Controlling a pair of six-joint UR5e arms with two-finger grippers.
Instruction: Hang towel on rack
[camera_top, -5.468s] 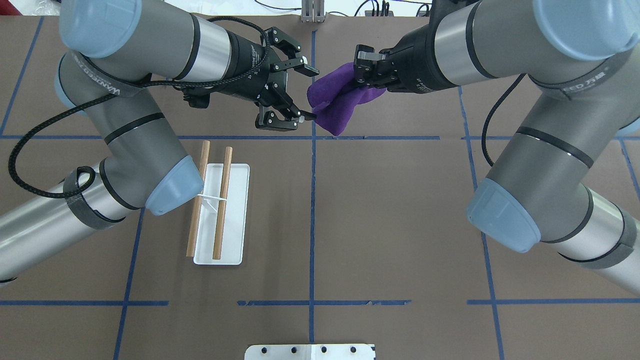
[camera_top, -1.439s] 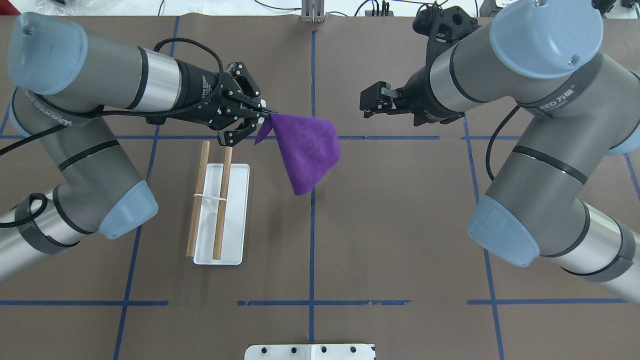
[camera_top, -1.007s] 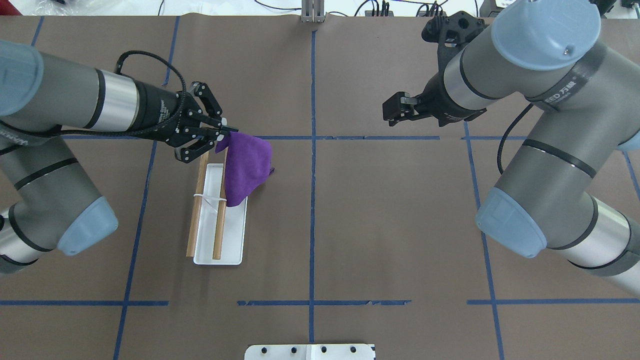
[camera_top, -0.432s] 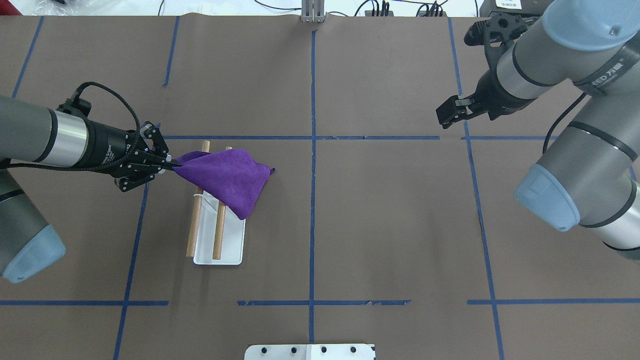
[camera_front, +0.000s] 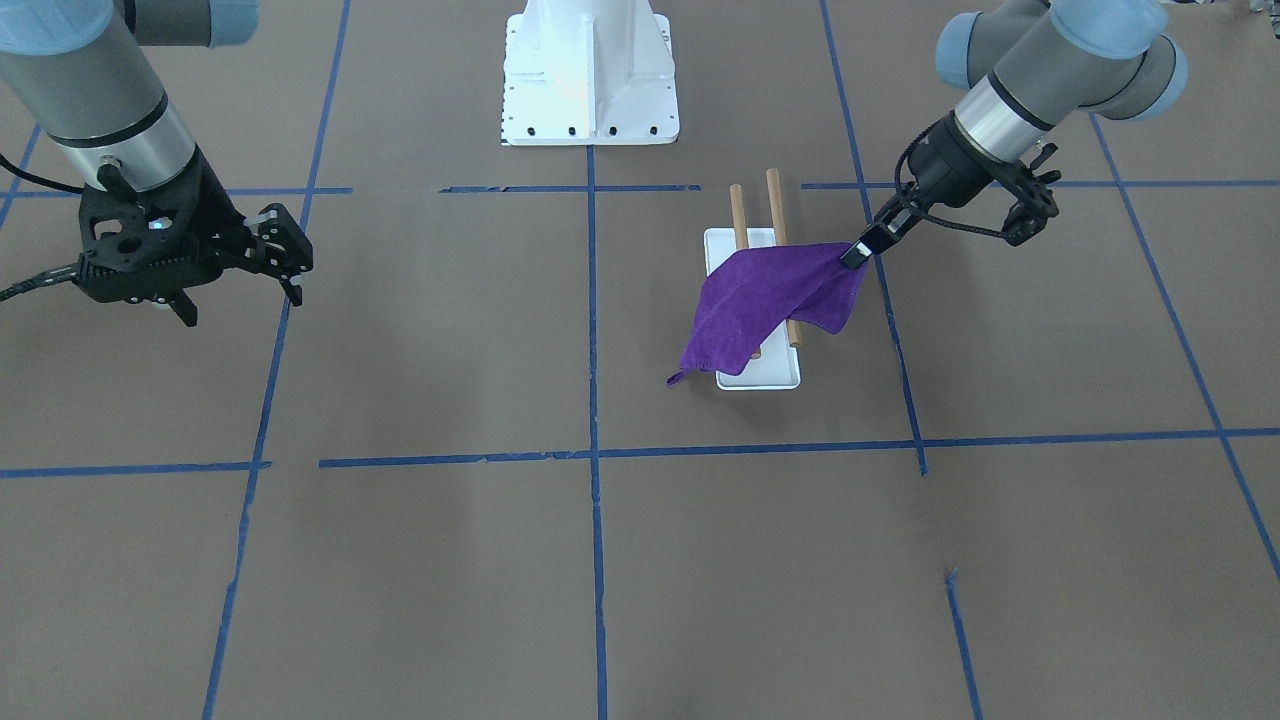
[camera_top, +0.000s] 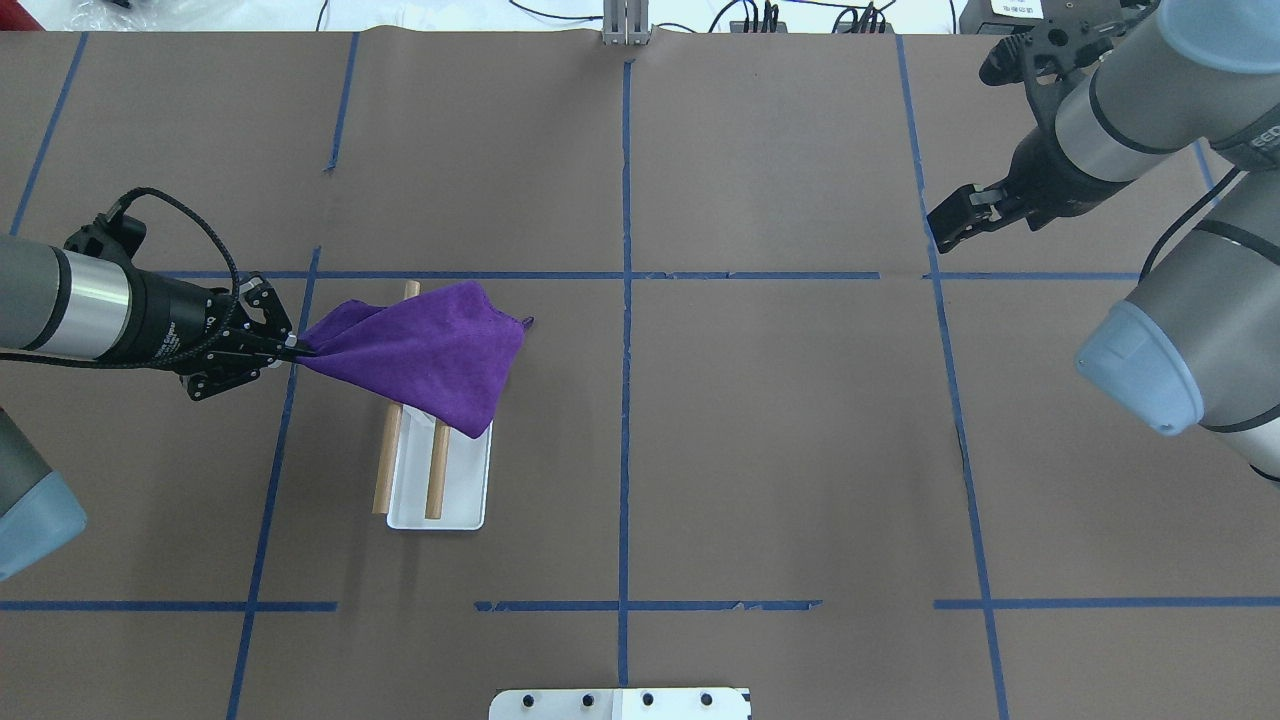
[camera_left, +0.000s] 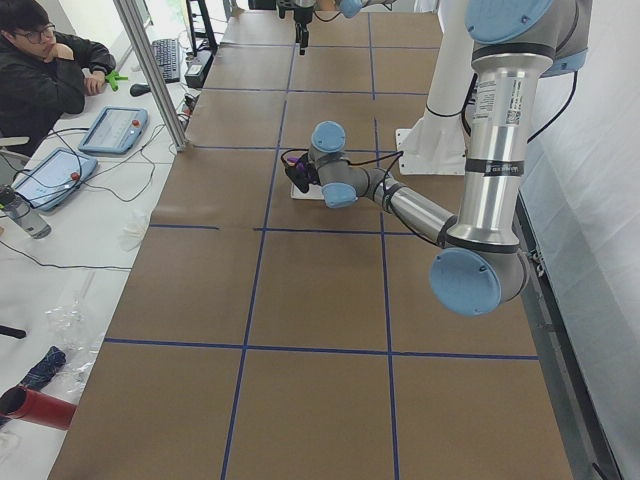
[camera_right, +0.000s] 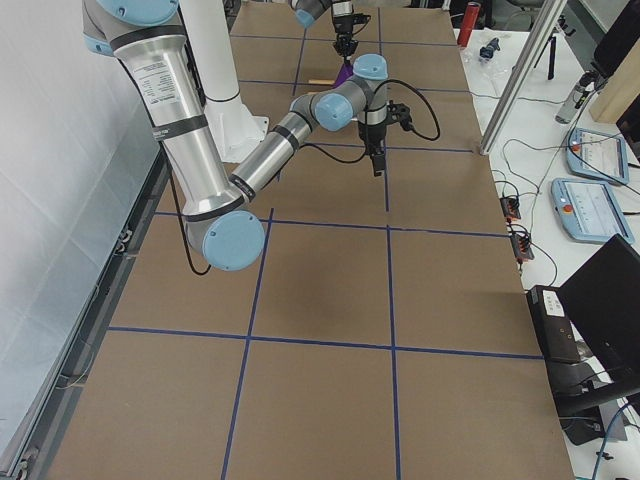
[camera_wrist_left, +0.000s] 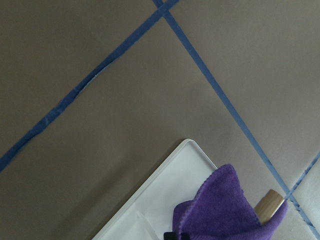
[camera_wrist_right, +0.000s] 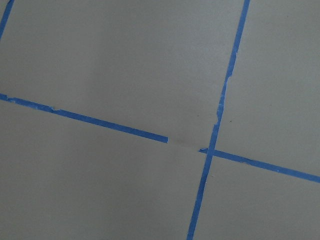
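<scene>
On the left, the left gripper (camera_top: 293, 349) pinches one corner of the purple towel (camera_top: 420, 352). The towel lies over the far part of the rack (camera_top: 462, 487), across both wooden bars. Far right, the right gripper (camera_top: 945, 222) is spread wide and holds nothing.

The left arm (camera_top: 90, 310) reaches in low from the left side, its forearm lying almost level over the table, with a black cable looping over the wrist. The left gripper (camera_top: 290, 348) points toward the right, its jaws pinched tight on a corner of the towel (camera_top: 420, 355). The right arm (camera_top: 1130, 130) is folded back at the far right, elbow bent and nearer the robot, forearm angled toward the far edge. The right gripper (camera_top: 945, 222) hangs above the table, pointing almost straight down, jaws spread and holding nothing.
</scene>
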